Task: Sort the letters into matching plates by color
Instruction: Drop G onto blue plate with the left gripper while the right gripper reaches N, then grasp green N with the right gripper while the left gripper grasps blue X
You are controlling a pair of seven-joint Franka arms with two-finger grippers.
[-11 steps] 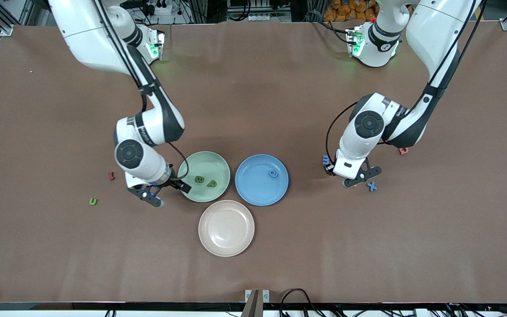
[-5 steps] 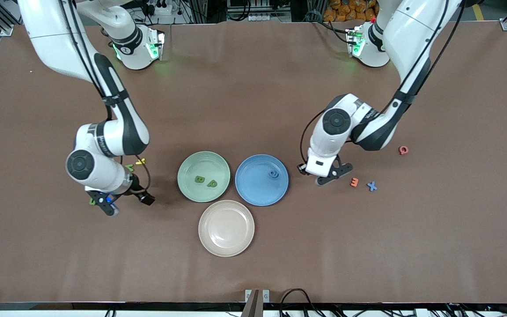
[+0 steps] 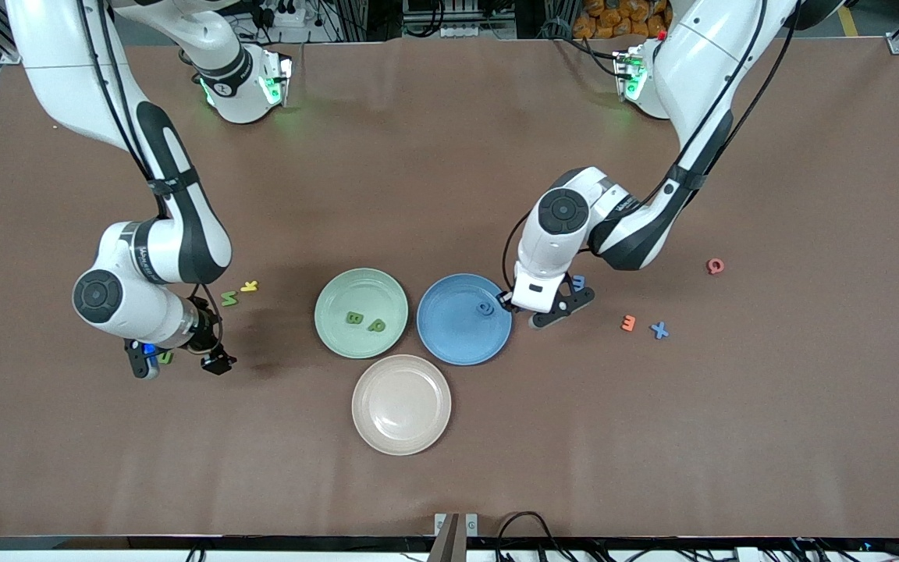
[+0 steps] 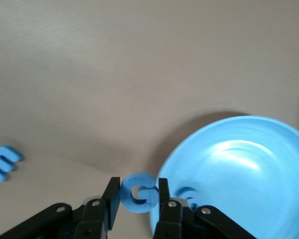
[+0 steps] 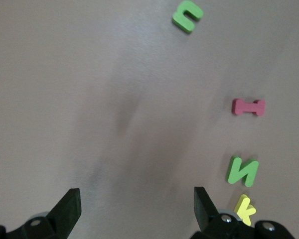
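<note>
My left gripper (image 3: 543, 314) (image 4: 138, 195) is shut on a blue letter G (image 4: 138, 191), held just above the table beside the rim of the blue plate (image 3: 449, 336) (image 4: 249, 164). One blue letter (image 3: 484, 308) lies in that plate. The green plate (image 3: 340, 293) holds two green letters (image 3: 353, 318) (image 3: 375, 325). My right gripper (image 3: 145, 363) (image 5: 134, 209) is open and empty, low over the table by a green letter u (image 3: 165, 357) (image 5: 187, 16). A green N (image 3: 229, 297) (image 5: 242, 170), a blue letter (image 3: 578, 282) (image 4: 2, 163) and a blue x (image 3: 659, 330) lie loose.
A beige-pink plate (image 3: 401, 404) sits nearer the front camera than the other two. A yellow k (image 3: 249, 286), a pink I (image 5: 248, 107), an orange letter (image 3: 628, 322) and a red letter (image 3: 716, 266) lie on the brown table.
My right gripper has moved from the green plate toward the right arm's end, to the green u. My left gripper has carried the blue G to the blue plate's rim.
</note>
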